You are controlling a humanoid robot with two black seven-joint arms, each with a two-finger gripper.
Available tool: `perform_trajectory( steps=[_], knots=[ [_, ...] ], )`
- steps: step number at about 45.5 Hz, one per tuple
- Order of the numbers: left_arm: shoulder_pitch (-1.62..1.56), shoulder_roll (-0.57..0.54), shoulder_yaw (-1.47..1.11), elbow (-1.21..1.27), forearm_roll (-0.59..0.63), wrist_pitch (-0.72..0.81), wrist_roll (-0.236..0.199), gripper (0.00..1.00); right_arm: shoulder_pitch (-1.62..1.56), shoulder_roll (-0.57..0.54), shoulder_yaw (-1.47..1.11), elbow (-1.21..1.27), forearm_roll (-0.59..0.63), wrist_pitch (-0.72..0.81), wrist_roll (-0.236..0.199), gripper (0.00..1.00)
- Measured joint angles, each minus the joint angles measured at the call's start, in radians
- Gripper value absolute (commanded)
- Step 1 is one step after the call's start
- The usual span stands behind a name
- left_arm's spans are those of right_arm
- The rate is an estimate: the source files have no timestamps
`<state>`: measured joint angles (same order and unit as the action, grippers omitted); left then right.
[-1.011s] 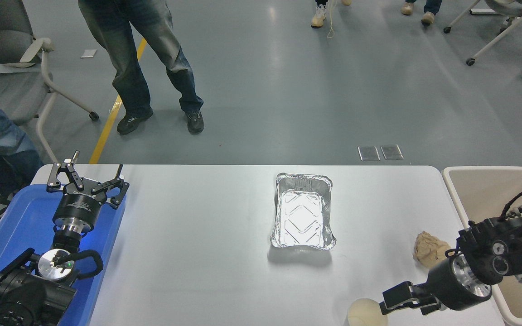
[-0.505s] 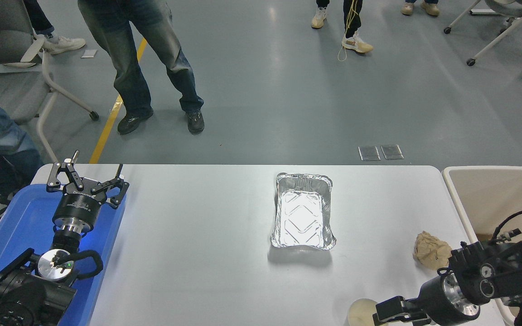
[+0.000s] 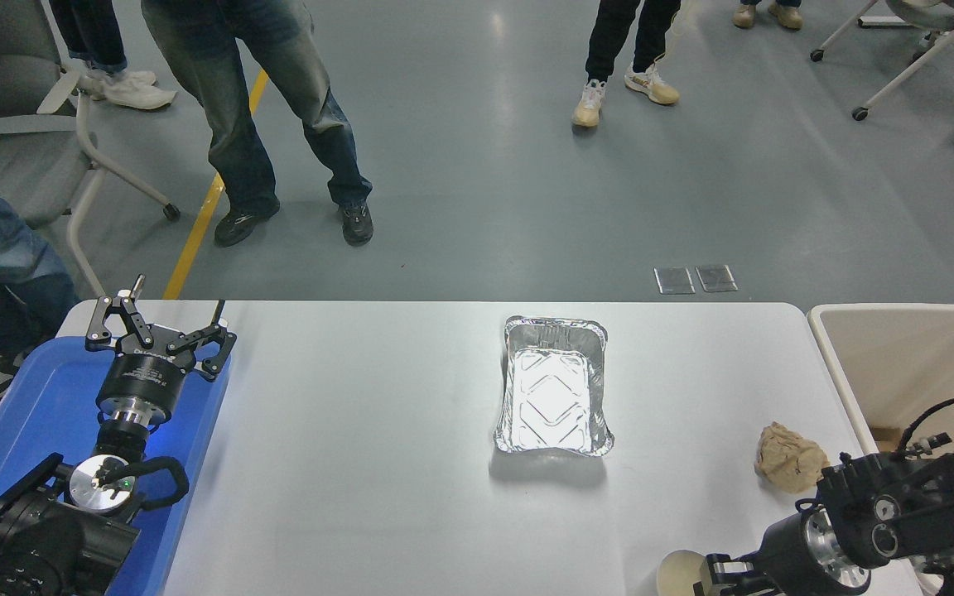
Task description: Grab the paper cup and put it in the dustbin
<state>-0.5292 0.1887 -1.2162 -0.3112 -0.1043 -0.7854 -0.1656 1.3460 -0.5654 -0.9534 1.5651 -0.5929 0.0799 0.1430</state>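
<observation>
The paper cup [image 3: 679, 573] stands at the table's front edge, low right, its cream inside showing and its lower part cut off by the picture's bottom. My right gripper [image 3: 721, 574] sits low right against the cup's right side, partly out of the picture. The cream-beige dustbin [image 3: 826, 335] stands off the table's right end, behind my right arm. My left gripper [image 3: 159, 329] is parked open and empty over the blue tray at the lower left.
A rectangular foil tray [image 3: 556, 389] lies mid-table. A crumpled tan paper ball [image 3: 787, 457] lies near the right edge, just beyond my right wrist. The blue tray [image 3: 38, 397] is at the left end. Several people's legs and office chairs are on the floor beyond the table.
My right arm has dropped lower and toward the front edge, with the gripper closing in on the cup. The cup has shifted slightly right. People beyond the table have walked.
</observation>
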Motion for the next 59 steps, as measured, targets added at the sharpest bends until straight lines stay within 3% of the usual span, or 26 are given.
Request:
perform_trajectory(
  steps=[18, 31, 59],
  knots=[
    [0.0, 0.0, 0.0, 0.0, 0.0, 0.0, 0.0, 0.99, 0.048, -0.023, -0.021, 0.033, 0.002, 0.005, 0.001, 0.0],
    [0.0, 0.0, 0.0, 0.0, 0.0, 0.0, 0.001, 0.99, 0.32, -0.062, -0.166, 0.117, 0.009, 0.049, 0.003, 0.0],
    [0.0, 0.0, 0.0, 0.001, 0.0, 0.0, 0.0, 0.99, 1.141, 0.007, -0.379, 0.177, 0.049, 0.51, 0.043, 0.0]
  ],
)
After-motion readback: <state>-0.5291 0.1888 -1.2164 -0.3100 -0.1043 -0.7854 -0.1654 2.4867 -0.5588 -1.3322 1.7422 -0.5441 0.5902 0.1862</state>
